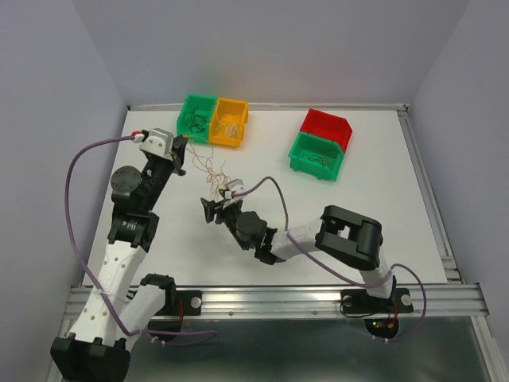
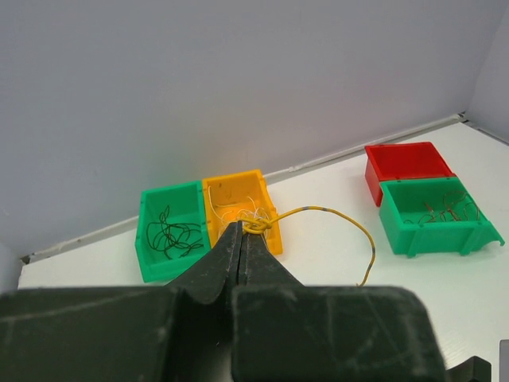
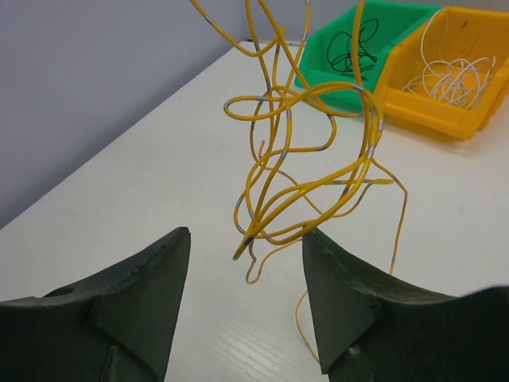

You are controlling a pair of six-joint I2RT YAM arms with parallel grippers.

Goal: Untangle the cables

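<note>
Left pincer (image 2: 242, 232) clamped tight on knot of yellow cables (image 3: 278, 99). Tangle hangs above desk (image 1: 382, 215), long axis vertical. Right pincer (image 3: 246, 233) agape, empty; tangle's lower tip between its jaws, just ahead. Right arm nearer free end.

white table (image 1: 398, 199) | left green bin (image 1: 199, 99) touching yellow bin (image 1: 232, 102) | red bin (image 1: 326, 123) touching right green bin (image 1: 312, 169)

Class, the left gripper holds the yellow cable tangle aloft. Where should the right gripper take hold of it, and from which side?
Probably the tangle's lowest bundle, where strands run together above the loose tip. It hangs just ahead of the open right gripper, so advance straight and close across it. The left gripper pins the top.
</note>
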